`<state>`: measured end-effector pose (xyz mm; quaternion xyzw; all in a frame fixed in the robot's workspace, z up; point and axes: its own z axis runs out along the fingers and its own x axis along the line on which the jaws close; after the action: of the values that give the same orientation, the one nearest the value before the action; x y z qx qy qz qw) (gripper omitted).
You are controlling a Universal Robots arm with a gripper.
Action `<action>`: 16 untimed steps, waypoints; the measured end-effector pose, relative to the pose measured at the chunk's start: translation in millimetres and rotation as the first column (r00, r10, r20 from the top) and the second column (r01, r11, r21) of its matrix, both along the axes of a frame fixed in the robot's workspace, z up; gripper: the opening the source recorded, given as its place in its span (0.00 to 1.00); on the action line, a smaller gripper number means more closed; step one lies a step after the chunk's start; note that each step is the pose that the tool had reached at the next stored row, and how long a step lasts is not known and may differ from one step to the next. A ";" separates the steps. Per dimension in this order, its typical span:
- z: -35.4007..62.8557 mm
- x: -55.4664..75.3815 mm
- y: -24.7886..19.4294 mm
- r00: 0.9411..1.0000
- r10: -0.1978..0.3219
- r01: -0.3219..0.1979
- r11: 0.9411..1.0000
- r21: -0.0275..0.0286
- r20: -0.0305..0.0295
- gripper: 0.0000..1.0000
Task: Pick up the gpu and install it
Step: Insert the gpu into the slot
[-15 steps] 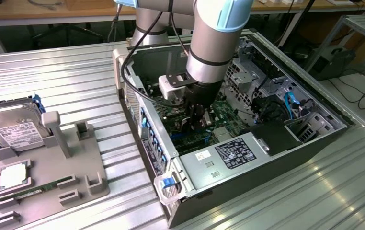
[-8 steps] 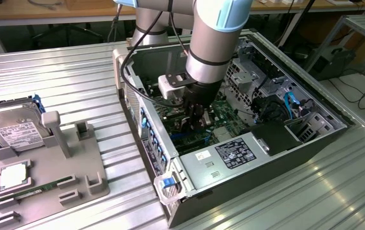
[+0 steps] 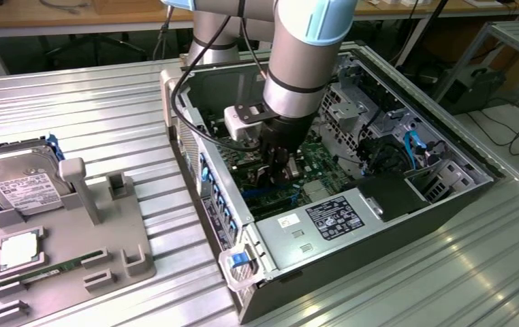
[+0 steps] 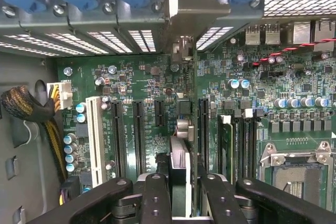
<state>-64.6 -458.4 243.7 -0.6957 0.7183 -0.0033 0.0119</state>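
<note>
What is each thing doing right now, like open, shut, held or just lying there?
gripper: shut on the gpu, inside the case.
gpu: held on edge over the motherboard slots; whether it is seated cannot be told.
computer case: lying on its side, open.
hard drive: resting in the grey holder, untouched.
RAM stick: lying in the holder, untouched.

Thin dark gpu, seen edge-on, silver bracket end toward the case's rear slots. Upright over the green motherboard, clamped between black fingers, among black expansion slots.
</note>
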 end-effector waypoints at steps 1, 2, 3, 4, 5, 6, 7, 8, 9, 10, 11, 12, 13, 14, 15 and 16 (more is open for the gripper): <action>-0.8 0.0 0.0 1.000 0.000 0.000 1.000 0.000 0.000 0.28; -1.7 -0.1 0.0 1.000 0.000 0.000 1.000 0.000 -0.001 0.28; -2.6 -0.1 0.0 1.000 0.000 0.000 1.000 0.000 -0.001 0.28; -3.4 -0.1 0.0 1.000 0.000 0.000 1.000 0.001 -0.001 0.28; -4.0 -0.1 -0.1 1.000 0.000 0.000 1.000 0.001 -0.002 0.28; -4.8 -0.1 -0.1 1.000 0.000 0.000 1.000 0.001 -0.002 0.28; -5.4 -0.1 -0.1 1.000 0.000 0.000 1.000 0.001 -0.002 0.28; -6.4 -0.1 -0.1 1.000 0.000 0.000 1.000 0.002 -0.002 0.28; -7.1 -0.1 -0.1 1.000 0.000 0.000 1.000 0.002 -0.003 0.28; -7.8 -0.1 -0.1 1.000 0.000 0.000 1.000 0.002 -0.003 0.28; -8.2 -0.1 -0.1 1.000 0.000 0.000 1.000 0.002 -0.003 0.28; -8.3 -0.1 -0.1 1.000 0.000 0.000 1.000 0.003 -0.003 0.28; -8.4 0.0 -0.1 1.000 0.000 0.000 1.000 0.003 -0.003 0.28; -7.9 0.0 0.0 1.000 0.000 0.000 1.000 0.003 -0.003 0.28; -7.3 0.0 0.0 1.000 0.000 0.000 1.000 0.004 -0.002 0.28; -6.2 0.1 0.3 1.000 0.000 0.000 1.000 0.004 -0.001 0.28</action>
<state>-64.5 -458.2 237.4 -0.6957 0.7182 -0.0014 0.0130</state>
